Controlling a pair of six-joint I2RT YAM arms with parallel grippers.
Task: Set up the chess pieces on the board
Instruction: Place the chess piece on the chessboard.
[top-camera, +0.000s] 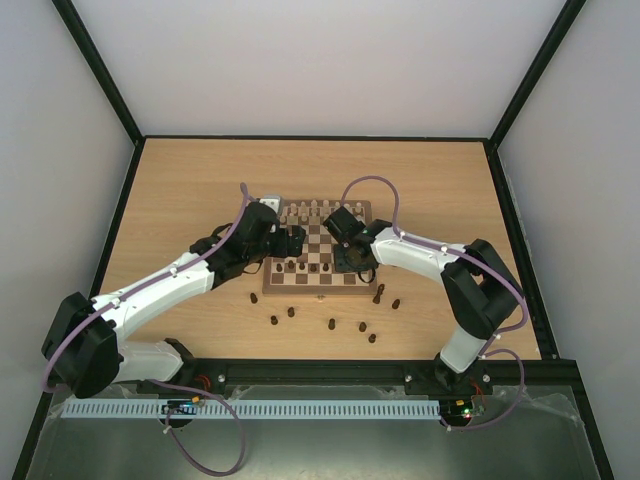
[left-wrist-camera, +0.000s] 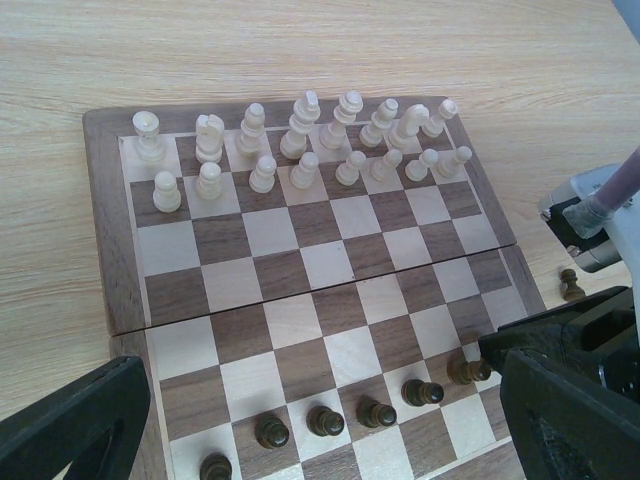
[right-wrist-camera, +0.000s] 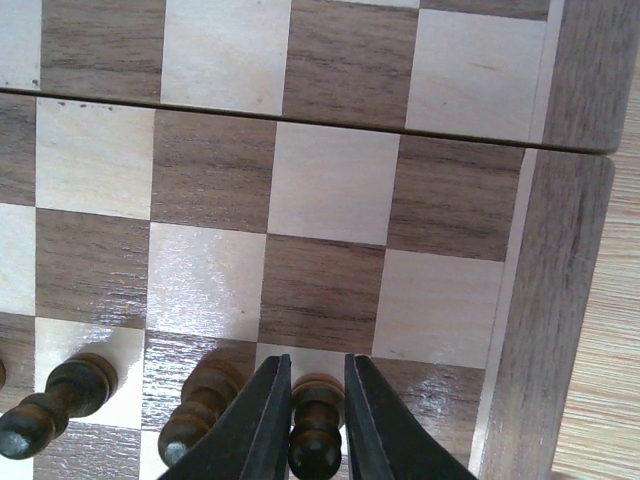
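The board (top-camera: 318, 291) lies mid-table, with pale chessmen (left-wrist-camera: 300, 130) filling its two far rows. Several dark pawns (left-wrist-camera: 325, 421) stand in a line on its near side. My right gripper (right-wrist-camera: 317, 365) is over the board's near right corner. Its fingers press close on either side of a dark pawn (right-wrist-camera: 316, 430) that stands upright on a light square. Another dark pawn (right-wrist-camera: 200, 405) stands just left of it. My left gripper (left-wrist-camera: 315, 390) hovers open above the board's near left part, with nothing between its fingers. More dark chess pieces (top-camera: 331, 324) lie loose on the table in front of the board.
Loose dark pieces (top-camera: 379, 294) are scattered from the board's near right corner to the table's front (top-camera: 272, 320). The right arm's gripper body (left-wrist-camera: 560, 340) shows at the right of the left wrist view. A black rail (top-camera: 320, 370) runs along the near edge.
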